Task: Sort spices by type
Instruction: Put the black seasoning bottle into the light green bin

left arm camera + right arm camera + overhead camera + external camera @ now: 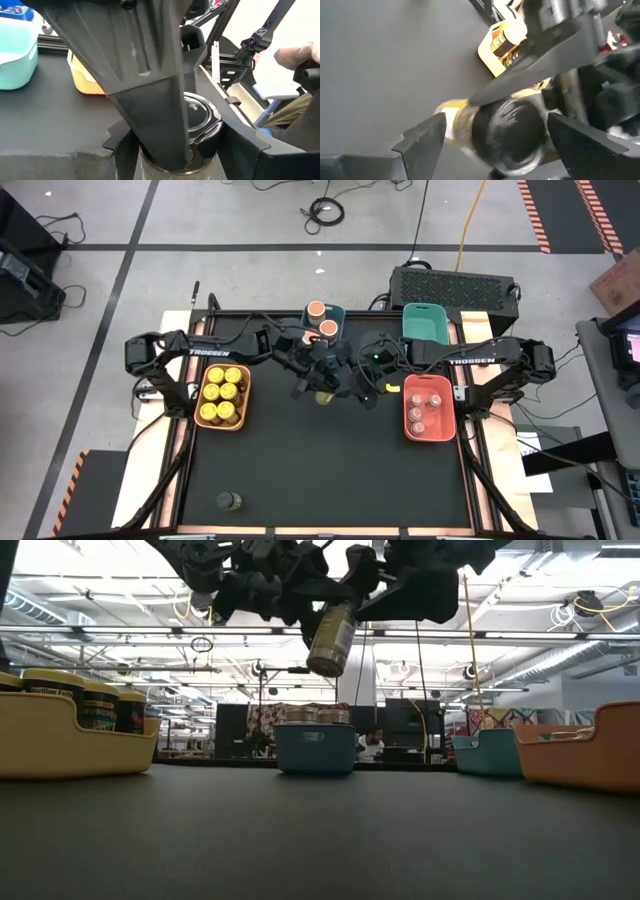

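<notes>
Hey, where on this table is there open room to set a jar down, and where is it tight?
Bare mat fills the near half, between the orange bin and the red bin, apart from one lone dark jar. It's crowded at centre back, where the left gripper holds an olive jar aloft beside the right gripper, near the blue bin.

The left claw (172, 150) is closed on a small jar (200, 117) with a dark, glossy lid, its big dark finger (150, 100) running down across the jar's front. Wide dark fingers of another claw (260, 150) stand on either side of the jar, apart from it. Beyond, on the dark surface (45, 125), sit a teal bin (17, 60) and an orange bin (85, 80). A person's hand (297, 52) shows at the far edge.
</notes>
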Controlling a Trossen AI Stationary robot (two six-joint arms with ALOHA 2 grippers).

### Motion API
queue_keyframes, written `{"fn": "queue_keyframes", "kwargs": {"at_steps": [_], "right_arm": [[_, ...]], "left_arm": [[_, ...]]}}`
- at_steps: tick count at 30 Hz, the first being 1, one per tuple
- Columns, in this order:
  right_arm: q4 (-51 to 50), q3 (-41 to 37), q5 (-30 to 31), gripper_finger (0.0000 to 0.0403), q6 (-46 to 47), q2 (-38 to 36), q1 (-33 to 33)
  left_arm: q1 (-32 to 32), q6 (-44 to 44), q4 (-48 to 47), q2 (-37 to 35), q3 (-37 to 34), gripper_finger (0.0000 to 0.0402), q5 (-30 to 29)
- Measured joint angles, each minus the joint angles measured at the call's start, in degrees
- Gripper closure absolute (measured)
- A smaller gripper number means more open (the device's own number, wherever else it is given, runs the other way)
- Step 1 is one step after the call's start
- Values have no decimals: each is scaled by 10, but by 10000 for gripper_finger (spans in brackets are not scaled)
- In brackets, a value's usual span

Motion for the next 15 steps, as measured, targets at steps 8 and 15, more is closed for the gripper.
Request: {"fn": "queue_keyframes", "kwargs": {"at_steps": [8,15], "right_arm": [[18,0,-1,62,-6,8,0],[0,0,2,76,8,24,0]], "left_arm": [[-4,0,-5,23,10,183,0],[-2,-9,-15,36,23,183,14]]}}
